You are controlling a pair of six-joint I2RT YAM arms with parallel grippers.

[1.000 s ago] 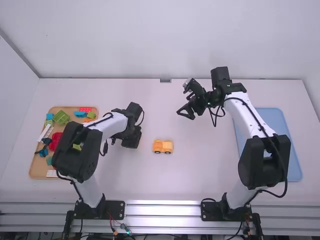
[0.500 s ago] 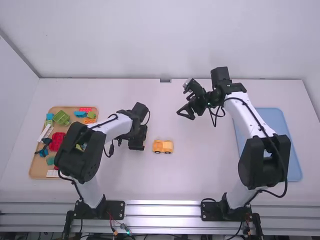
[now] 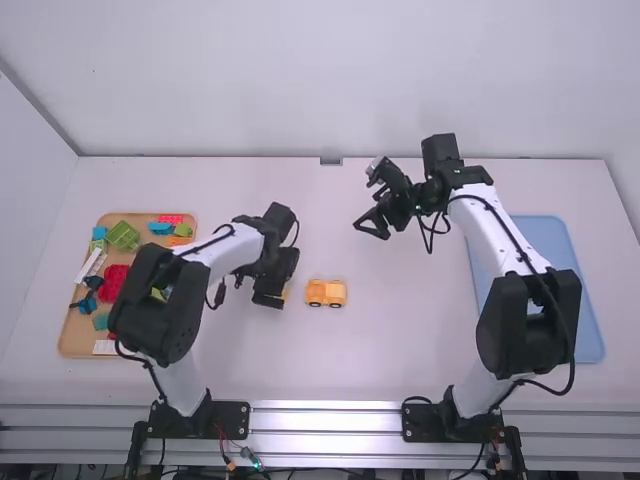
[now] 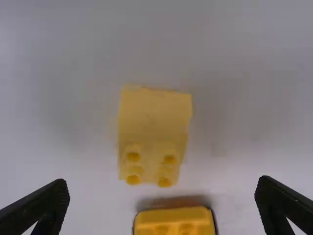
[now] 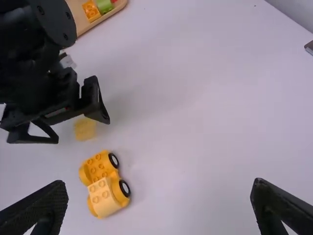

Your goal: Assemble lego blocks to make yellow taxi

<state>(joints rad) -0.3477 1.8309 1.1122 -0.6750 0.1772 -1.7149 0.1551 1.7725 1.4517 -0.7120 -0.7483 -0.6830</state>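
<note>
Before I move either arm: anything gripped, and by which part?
Nothing held. Left gripper is open over the loose yellow block; right gripper is open, nothing between its fingers.

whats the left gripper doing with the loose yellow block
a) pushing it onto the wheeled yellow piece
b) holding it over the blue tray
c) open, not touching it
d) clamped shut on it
c, the left gripper has its fingers wide apart, with bare table between each one and the loose yellow block.
</note>
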